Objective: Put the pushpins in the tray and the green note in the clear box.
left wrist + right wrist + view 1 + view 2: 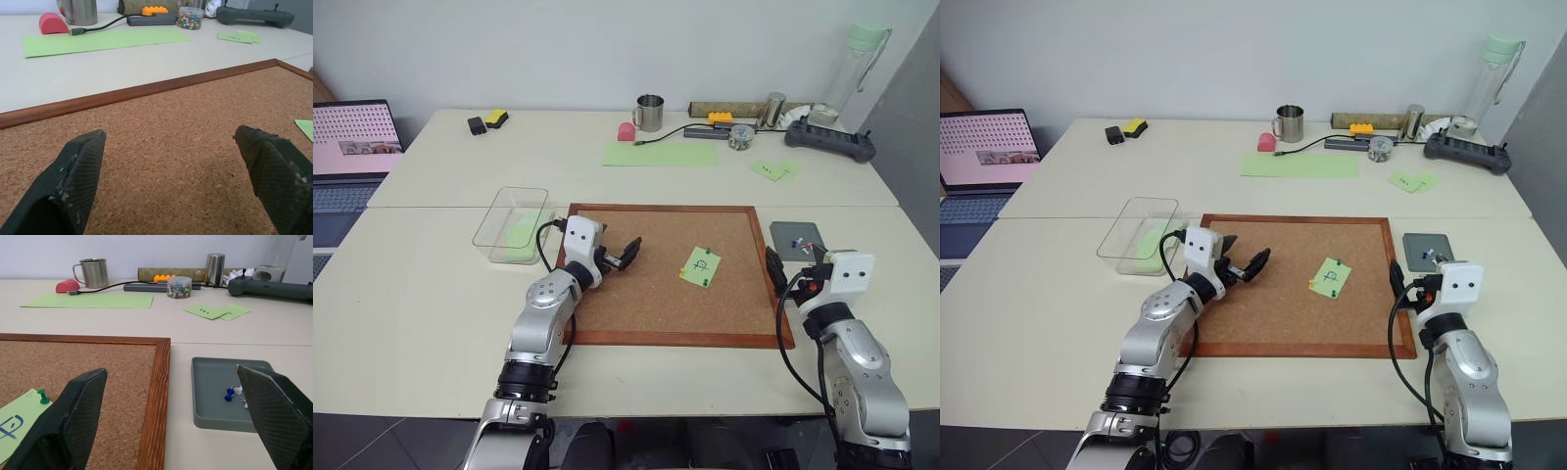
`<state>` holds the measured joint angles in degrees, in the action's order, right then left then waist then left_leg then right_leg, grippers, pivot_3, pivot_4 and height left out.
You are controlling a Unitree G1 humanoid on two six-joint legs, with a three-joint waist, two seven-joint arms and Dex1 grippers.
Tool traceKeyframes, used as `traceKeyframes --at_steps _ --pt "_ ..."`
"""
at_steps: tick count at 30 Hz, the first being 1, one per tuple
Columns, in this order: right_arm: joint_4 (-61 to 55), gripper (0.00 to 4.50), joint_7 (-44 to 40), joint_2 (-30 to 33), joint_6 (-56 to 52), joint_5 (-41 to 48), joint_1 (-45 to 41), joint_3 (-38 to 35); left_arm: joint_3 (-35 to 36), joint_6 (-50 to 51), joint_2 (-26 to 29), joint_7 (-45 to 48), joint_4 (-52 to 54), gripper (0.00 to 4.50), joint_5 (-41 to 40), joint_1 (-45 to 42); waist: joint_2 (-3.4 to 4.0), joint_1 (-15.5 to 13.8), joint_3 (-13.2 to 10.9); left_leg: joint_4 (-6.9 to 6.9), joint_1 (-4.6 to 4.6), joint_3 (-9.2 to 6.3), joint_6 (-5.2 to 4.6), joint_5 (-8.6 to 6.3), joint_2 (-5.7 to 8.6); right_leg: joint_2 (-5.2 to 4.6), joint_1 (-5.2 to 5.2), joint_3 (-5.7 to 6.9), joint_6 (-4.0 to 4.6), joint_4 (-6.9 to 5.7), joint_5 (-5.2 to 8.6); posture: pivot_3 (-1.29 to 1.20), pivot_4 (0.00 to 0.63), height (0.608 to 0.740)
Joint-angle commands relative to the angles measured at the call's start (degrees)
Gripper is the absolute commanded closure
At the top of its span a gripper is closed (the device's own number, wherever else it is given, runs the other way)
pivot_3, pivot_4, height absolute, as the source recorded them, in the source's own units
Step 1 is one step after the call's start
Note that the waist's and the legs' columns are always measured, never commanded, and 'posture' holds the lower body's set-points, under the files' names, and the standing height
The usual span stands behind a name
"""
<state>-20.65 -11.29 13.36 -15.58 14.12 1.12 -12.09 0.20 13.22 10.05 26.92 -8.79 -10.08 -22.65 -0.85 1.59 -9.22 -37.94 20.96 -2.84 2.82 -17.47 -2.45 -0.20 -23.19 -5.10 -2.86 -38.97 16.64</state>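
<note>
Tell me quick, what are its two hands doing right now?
Left gripper: jaws open, holding nothing, over the cork board.
Right gripper: jaws open, holding nothing, near the tray.

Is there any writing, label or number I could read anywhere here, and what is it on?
No printed word or number is legible.
Green note on the corkboard: a dark hand-drawn mark, not clearly a letter.
Small green notes at the back: a short scribble, too small to read.
Laptop screen: rows of tiny marks, too blurred.
</note>
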Motion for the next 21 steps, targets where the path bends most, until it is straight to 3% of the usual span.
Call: traceKeyframes --at_steps 1,3,4,9,13,21 --pt "-3.5 0.07 -1.2 1.2 0.0 0.6 -0.3 0.2 -0.3 -1.3 0.5 1.3 3.3 0.0 -0.9 0.2 0.0 0.0 0.0 0.0 0.0 0.0 0.0 0.0 0.0 0.0 0.0 0.0 0.0 0.0 0.0 0.0 0.15 0.74" --pt "-3.7 0.07 -2.3 1.7 -0.3 1.2 -0.2 0.7 0.2 -1.6 0.1 2.6 4.4 0.0 -2.7 0.6 0.0 0.0 0.0 0.0 0.0 0.0 0.0 0.0 0.0 0.0 0.0 0.0 0.0 0.0 0.0 0.0 0.15 0.74" --pt "-3.6 0.0 -3.3 2.2 -0.8 1.9 -0.6 1.0 0.5 -1.0 -0.1 3.6 5.2 0.37 -4.2 0.7 0.0 0.0 0.0 0.0 0.0 0.01 0.0 0.0 0.0 0.0 0.0 -0.01 0.0 0.0 0.0 0.0 0.15 0.74" --pt "-2.7 0.0 -10.5 6.6 -5.1 5.7 -3.9 3.5 0.1 1.9 1.1 8.8 8.0 1.27 -8.8 1.0 0.0 0.1 0.0 -0.01 0.0 0.0 0.0 0.0 0.0 0.0 0.0 0.0 0.0 0.0 0.0 0.0 0.15 0.74" --pt "0.5 0.0 -16.5 10.2 -8.1 8.0 -7.8 5.6 -1.9 0.9 4.5 12.7 7.2 2.07 -7.0 0.3 -0.01 0.2 0.0 0.0 -0.01 -0.03 0.0 0.0 0.0 0.04 0.0 0.02 0.0 0.0 0.0 0.0 0.15 0.74" --pt "9.4 0.0 -18.2 9.1 -6.0 4.7 -14.8 10.7 -3.3 -0.2 7.6 15.5 6.6 3.44 -6.0 0.7 -0.04 0.1 0.0 -0.01 0.0 -0.04 -0.01 0.0 0.0 0.02 0.01 0.03 0.0 0.03 0.0 0.0 0.15 0.74"
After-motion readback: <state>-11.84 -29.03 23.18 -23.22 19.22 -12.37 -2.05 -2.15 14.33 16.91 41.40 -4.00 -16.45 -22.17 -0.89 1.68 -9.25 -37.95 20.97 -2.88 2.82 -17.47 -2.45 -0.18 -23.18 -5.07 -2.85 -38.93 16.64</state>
